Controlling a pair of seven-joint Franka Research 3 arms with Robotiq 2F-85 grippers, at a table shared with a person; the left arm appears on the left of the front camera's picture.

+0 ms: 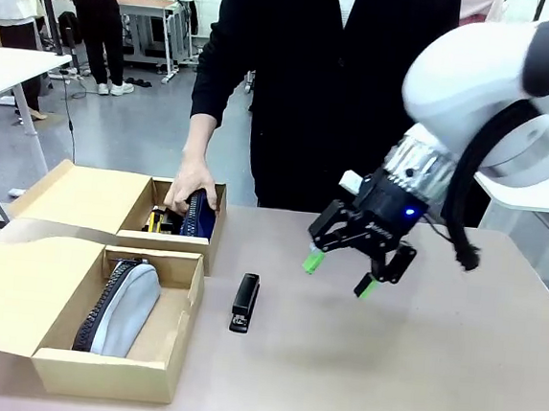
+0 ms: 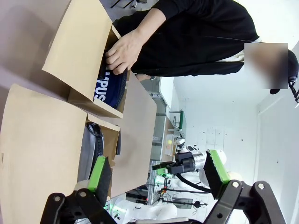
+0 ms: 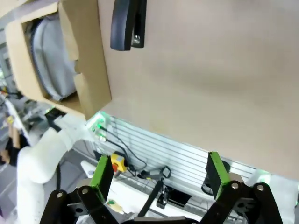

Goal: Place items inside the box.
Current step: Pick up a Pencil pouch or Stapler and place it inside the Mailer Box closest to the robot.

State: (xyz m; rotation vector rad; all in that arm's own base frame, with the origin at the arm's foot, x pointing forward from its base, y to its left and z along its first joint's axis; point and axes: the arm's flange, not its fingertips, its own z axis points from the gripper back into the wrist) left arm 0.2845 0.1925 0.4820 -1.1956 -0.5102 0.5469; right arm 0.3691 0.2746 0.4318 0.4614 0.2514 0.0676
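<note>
Two brown cardboard boxes lie at the table's left, lids folded open. A grey zip pouch (image 1: 121,306) rests in the near box. In the far box a person's hand (image 1: 192,185) presses a navy "CAMPUS" pouch (image 1: 199,218) beside a yellow item (image 1: 157,220). On the table just right of the boxes lies a black stapler (image 1: 244,302). My right gripper (image 1: 338,273) hovers open above the table, right of the stapler, holding nothing. In the left wrist view my left gripper (image 2: 159,175) is open, empty, near the boxes (image 2: 42,140) with the navy pouch (image 2: 110,86) beyond.
The person in black stands at the far edge behind the boxes. The tabletop (image 1: 414,372) right of the stapler is bare. In the right wrist view the stapler (image 3: 127,23) and the near box (image 3: 88,84) with the grey pouch (image 3: 49,56) show ahead of the fingers.
</note>
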